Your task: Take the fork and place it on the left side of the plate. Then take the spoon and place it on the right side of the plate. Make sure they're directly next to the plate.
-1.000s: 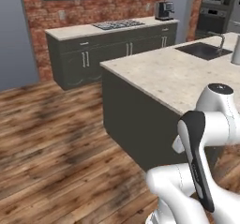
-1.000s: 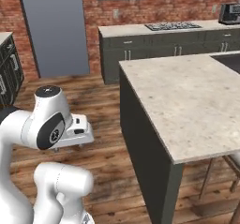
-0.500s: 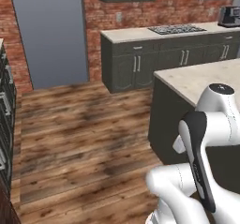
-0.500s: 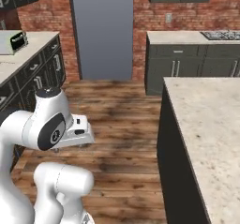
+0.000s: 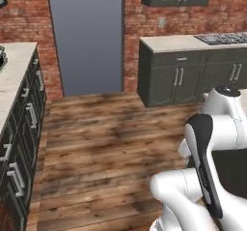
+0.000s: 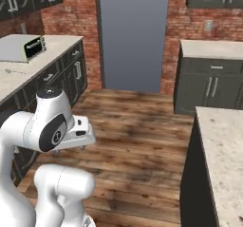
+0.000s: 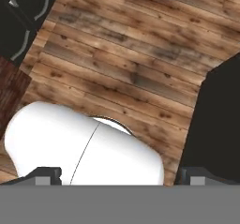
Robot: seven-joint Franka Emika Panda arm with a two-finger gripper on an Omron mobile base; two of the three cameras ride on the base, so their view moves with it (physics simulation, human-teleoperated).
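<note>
The fork, the spoon and the plate are out of view. My gripper hangs folded close over my own base and looks down at the wooden floor. Its two dark fingertips stand far apart at the bottom of the hand view, open, with nothing between them. In the right base view the hand juts out from the arm's elbow, above the floor.
A grey doorway stands ahead in the brick wall. Dark cabinets with a pale counter run along the left, with a silver appliance on top. The island counter is at the right, and the cooktop counter lies behind it.
The whole picture has swept sideways: the base has turned left, so the island slid off to the right and the doorway and left counter came in. The arm kept its folded pose.
</note>
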